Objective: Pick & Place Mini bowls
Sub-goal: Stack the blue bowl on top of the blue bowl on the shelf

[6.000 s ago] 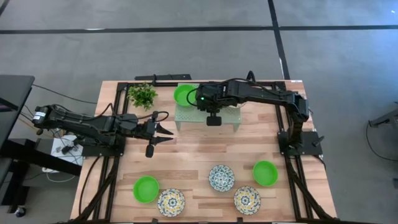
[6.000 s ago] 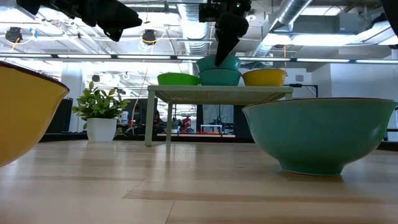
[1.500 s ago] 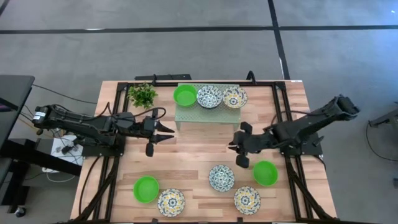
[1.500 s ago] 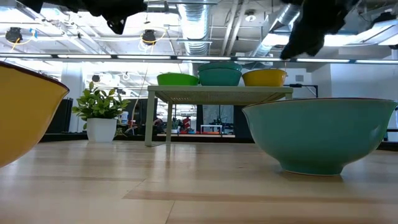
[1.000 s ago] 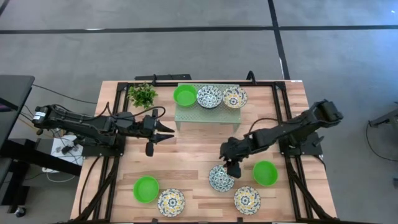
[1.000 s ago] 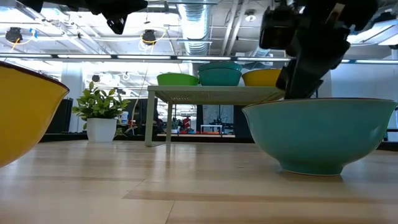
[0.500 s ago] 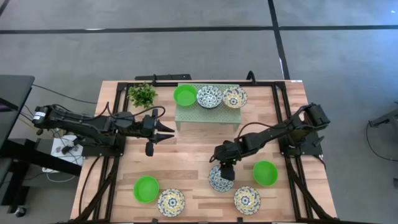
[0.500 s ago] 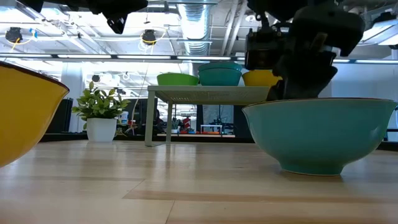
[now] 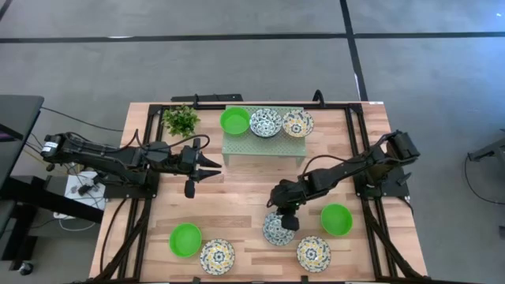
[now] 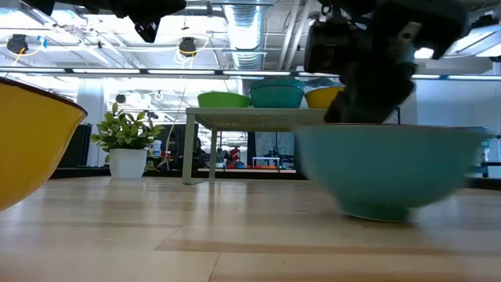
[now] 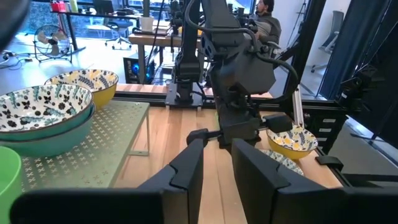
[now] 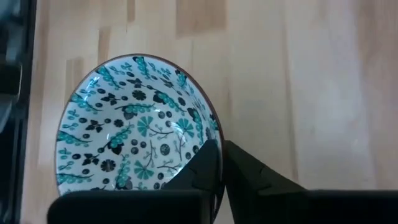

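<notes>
My right gripper (image 9: 283,215) (image 12: 221,149) stands over the far-right rim of a white bowl with blue pattern (image 9: 276,229) (image 10: 383,168) and is shut on it. Near it on the table lie two bright green bowls (image 9: 185,240) (image 9: 337,219) and two yellow-and-blue bowls (image 9: 216,256) (image 9: 314,253). The pale green rack (image 9: 237,142) bears a green bowl (image 9: 234,121), a stack of two blue-patterned bowls (image 9: 266,122) (image 11: 37,112) and a yellow-and-blue bowl (image 9: 297,123). My left gripper (image 9: 207,168) (image 11: 214,162) hovers open, left of the rack. My right gripper pinches the blue-patterned bowl's rim (image 12: 215,132) on its far-right side, one finger (image 12: 204,163) inside the bowl and one (image 12: 245,171) outside. The fingers come from above, slanting in from the table's right. The bowl's base shows at table level in the low view.
A small green plant (image 9: 181,121) stands at the far left corner, beside the rack. Bare wood lies in the table's middle (image 9: 237,197), between the rack and the near row of bowls. A person sits in the room behind the table (image 11: 264,15).
My right gripper has swung toward the table's near edge and come down onto the blue-patterned bowl's rim. The bowl has shifted a little toward the table's left and shows blurred in the low view. My left arm has kept still.
</notes>
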